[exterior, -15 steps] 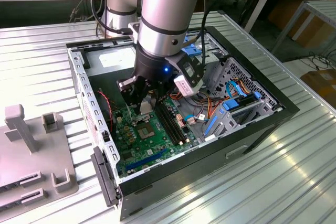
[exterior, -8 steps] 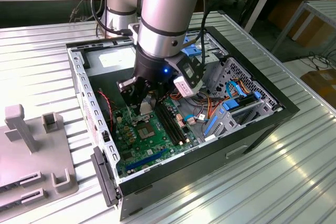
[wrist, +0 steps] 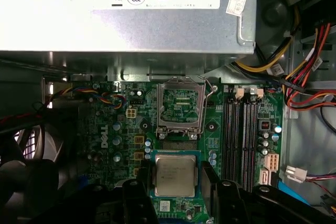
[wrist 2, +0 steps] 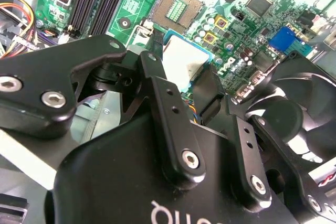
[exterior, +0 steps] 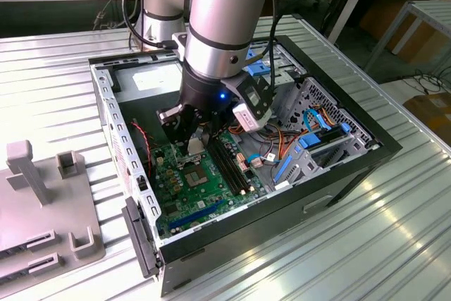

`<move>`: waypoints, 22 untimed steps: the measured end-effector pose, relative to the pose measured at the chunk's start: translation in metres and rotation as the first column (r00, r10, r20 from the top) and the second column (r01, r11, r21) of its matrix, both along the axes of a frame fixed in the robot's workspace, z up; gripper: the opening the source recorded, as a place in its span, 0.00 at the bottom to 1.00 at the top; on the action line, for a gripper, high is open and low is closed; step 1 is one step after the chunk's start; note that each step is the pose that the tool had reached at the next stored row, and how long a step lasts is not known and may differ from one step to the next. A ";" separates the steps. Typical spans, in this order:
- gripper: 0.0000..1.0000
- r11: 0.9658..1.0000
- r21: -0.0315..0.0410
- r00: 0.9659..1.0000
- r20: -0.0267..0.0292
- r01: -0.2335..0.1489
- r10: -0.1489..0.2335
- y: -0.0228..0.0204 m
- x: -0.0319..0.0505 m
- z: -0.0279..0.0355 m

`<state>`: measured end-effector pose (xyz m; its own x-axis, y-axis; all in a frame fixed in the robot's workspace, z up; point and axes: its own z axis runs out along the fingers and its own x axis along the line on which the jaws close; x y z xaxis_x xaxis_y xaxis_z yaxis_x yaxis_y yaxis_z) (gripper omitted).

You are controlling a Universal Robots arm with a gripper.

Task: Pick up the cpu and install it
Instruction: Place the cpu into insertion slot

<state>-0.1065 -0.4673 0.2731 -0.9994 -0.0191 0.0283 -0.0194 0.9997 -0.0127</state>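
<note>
- The arm (exterior: 218, 26) reaches down into an open computer case (exterior: 106, 114), which lies on a ribbed metal table (exterior: 366, 244).
- The gripper (wrist: 176, 184) has its two black fingers (wrist: 210, 182) pressed against opposite edges of the cpu (wrist: 176, 176). It pinches the chip flat, with the silvery metal top towards the first wrist view's camera.
- In the second wrist view the cpu (wrist 2: 184, 61) is a pale square with a teal-green rim, gripped between the same two fingers (wrist 2: 207, 95).
- The cpu is held over the green motherboard (wrist: 115, 129), just beside the socket (wrist: 181, 106) and not over it (in the exterior view it is only a small pale patch under the fingertips, and it looks lifted off the board).
- The socket's contact field is exposed in the second wrist view.
- A row of dark memory slots (wrist: 244, 140) runs along the board on one side of the socket.
- Beyond the socket's open frame sits a large grey power supply (wrist: 126, 24) with a white label.
- Bundles of red, yellow and black wires (wrist: 304, 77) run past the memory slots.
- A black fan (wrist 2: 294, 108) sits at the edge of the board near the gripper.
- On the table at the exterior view's left, well apart from the case, stands a grey fixture (exterior: 42, 195) with upright posts.
</note>
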 end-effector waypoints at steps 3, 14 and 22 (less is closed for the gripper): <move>0.47 1.000 -0.001 1.000 0.000 0.000 0.000 0.0000 0.0000 0.0000; 0.47 1.000 -0.001 1.000 0.001 0.000 0.000 -0.0005 0.0008 -0.0095; 0.47 1.000 -0.004 1.000 0.001 0.000 0.000 -0.0083 0.0012 -0.0200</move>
